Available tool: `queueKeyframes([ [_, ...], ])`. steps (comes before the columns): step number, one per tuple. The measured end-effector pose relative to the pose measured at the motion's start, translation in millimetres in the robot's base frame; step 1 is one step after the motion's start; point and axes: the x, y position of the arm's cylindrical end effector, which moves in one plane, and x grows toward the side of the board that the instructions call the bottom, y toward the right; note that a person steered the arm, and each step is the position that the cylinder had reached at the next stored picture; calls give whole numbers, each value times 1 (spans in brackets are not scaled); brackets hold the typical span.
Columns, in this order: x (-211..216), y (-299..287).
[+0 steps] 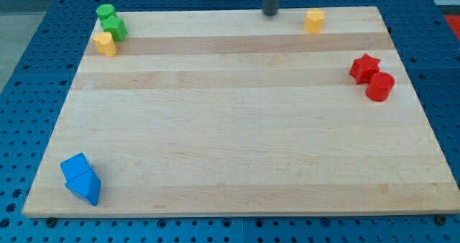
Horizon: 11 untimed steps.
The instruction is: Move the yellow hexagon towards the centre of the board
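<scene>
The yellow hexagon (314, 20) lies near the top edge of the wooden board (237, 149), right of the middle. My tip (270, 15) stands at the board's top edge, to the left of the hexagon with a short gap between them. It touches no block.
A second yellow block (105, 44) lies at the top left, touching the nearer of two green blocks (112, 21). A red star (364, 67) and a round red block (380, 86) sit together at the right edge. Two blue blocks (82, 179) lie at the bottom left corner.
</scene>
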Motion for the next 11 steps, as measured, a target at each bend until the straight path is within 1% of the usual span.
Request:
queueKeyframes([
  [1, 0, 68],
  [2, 0, 105],
  [5, 43, 101],
  [7, 12, 87],
  [8, 18, 73],
  [10, 56, 66],
  [11, 75, 52],
])
